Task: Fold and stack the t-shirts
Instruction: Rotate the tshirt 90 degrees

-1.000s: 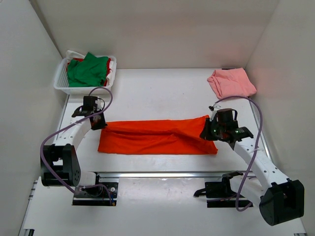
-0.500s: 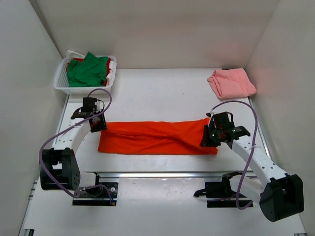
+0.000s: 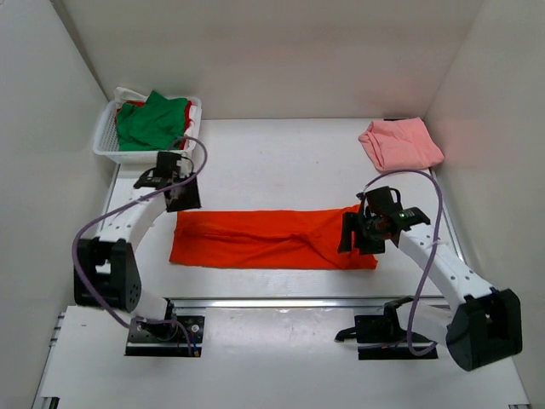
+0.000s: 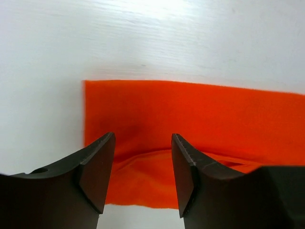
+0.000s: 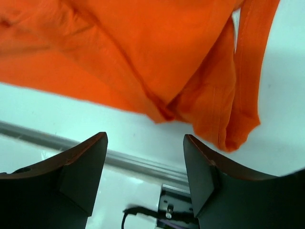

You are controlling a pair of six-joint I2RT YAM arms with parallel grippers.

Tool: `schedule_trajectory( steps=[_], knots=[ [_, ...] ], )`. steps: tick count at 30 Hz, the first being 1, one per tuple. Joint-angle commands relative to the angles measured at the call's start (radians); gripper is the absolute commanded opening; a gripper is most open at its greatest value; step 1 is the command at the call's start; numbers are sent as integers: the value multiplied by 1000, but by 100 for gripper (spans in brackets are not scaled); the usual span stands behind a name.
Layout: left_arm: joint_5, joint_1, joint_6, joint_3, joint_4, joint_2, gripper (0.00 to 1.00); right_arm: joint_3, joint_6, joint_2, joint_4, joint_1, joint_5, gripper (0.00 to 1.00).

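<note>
Orange-red t-shirt [image 3: 272,237], long creased strip

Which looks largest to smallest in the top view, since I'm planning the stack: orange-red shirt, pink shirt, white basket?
1. orange-red shirt, laid out long
2. white basket, clearly larger than the pink shirt
3. pink shirt, folded

Plain orange-red t-shirt [image 3: 264,239], pale pink t-shirt [image 3: 400,143], green t-shirt [image 3: 152,121] (red and white t-shirts [image 3: 188,118] beside it), white mesh basket [image 3: 136,154].

At least five t-shirts [image 3: 272,239], one basket [image 3: 106,150], two arms [image 3: 128,223].
</note>
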Motion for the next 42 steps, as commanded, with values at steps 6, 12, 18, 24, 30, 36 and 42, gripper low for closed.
schedule_trajectory(
  steps=[6,12,18,24,30,36,42],
  knots=[
    [-20,-185,-38,-22,-65,288,59,97,28,384,270,24,42,64],
    [126,-239,-50,-11,-223,391,46,523,-47,825,278,14,-32,64],
    [368,-347,-43,-146,-284,302,47,1624,-213,1481,-122,41,-121,65],
    [597,-365,-18,-180,-306,137,48,1661,-179,1442,93,0,-179,67],
    [691,-247,-111,34,-121,37,49,1453,-272,1152,262,4,-90,76],
    [668,-200,-181,350,39,253,52,1137,-188,804,253,35,-98,22],
    [596,-230,-169,770,-3,700,52,321,24,402,607,265,-148,0]
  ],
)
